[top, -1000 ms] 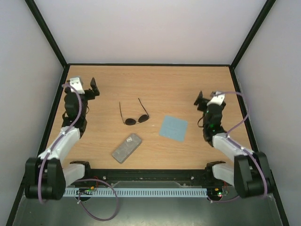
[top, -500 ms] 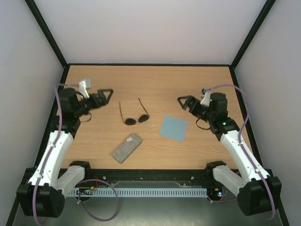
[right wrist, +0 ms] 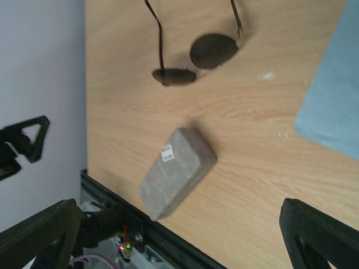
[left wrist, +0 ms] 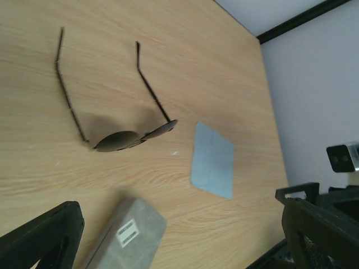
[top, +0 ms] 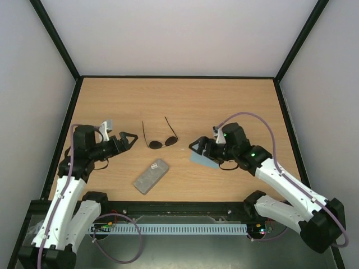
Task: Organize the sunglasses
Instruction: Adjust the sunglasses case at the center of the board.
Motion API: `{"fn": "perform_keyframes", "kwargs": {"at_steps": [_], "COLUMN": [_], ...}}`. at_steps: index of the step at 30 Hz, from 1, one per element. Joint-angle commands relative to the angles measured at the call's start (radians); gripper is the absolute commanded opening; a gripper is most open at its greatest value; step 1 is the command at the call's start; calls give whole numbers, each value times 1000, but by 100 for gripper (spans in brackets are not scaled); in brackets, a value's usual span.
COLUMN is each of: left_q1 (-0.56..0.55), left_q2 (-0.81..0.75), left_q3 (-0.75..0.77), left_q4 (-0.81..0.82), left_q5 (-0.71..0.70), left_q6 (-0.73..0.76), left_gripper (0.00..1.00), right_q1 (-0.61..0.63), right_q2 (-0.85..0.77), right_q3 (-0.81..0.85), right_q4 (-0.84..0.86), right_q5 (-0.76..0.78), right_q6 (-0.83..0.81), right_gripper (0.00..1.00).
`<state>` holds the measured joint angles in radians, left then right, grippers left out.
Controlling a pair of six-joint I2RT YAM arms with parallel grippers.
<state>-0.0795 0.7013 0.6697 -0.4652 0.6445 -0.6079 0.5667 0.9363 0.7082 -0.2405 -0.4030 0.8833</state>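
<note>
The sunglasses (top: 161, 143) lie on the wooden table, round dark lenses toward the front and thin temple arms spread toward the back. They also show in the left wrist view as sunglasses (left wrist: 132, 138) and in the right wrist view as sunglasses (right wrist: 208, 51). My left gripper (top: 127, 140) hovers open just left of them, nothing between its fingers (left wrist: 42, 235). My right gripper (top: 197, 147) is open to their right, over the far-left part of the cloth, and its fingers (right wrist: 320, 232) hold nothing.
A grey rectangular case (top: 151, 176) lies slanted in front of the sunglasses, also seen as the case (right wrist: 178, 172) with a white label. A flat blue-grey cloth (top: 204, 161) lies partly under the right gripper. Black frame rails border the table.
Both arms have swung in from the table's sides toward the middle. The left gripper came down beside the sunglasses; the right gripper moved left over the cloth. Both stayed open.
</note>
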Motion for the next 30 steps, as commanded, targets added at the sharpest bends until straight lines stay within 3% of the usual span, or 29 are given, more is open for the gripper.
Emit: {"fn": "perform_keyframes", "kwargs": {"at_steps": [1, 5, 9, 14, 17, 21, 30], "left_q1": [-3, -11, -57, -243, -348, -541, -790], "left_q2": [-100, -117, -96, -100, -86, 46, 284], "left_q3": [-31, -143, -217, -248, -292, -304, -185], "left_q4": [-130, -75, -83, -113, -51, 33, -12], "left_q5": [-102, -104, -141, -301, -354, -474, -712], "left_q6": [13, -46, -38, -119, -207, -267, -286], "left_gripper": [99, 99, 99, 100, 99, 99, 99], "right_q1": [170, 354, 409, 413, 412, 412, 412], "right_q2": [75, 197, 231, 240, 235, 220, 176], "right_q3": [45, 106, 103, 79, 60, 35, -25], "right_q4": [-91, -97, -65, -56, -52, -45, -35], "right_q5": [141, 305, 377, 397, 403, 403, 422], "right_q6": [63, 128, 159, 160, 155, 159, 164], "right_gripper": [99, 99, 97, 95, 93, 92, 93]}}
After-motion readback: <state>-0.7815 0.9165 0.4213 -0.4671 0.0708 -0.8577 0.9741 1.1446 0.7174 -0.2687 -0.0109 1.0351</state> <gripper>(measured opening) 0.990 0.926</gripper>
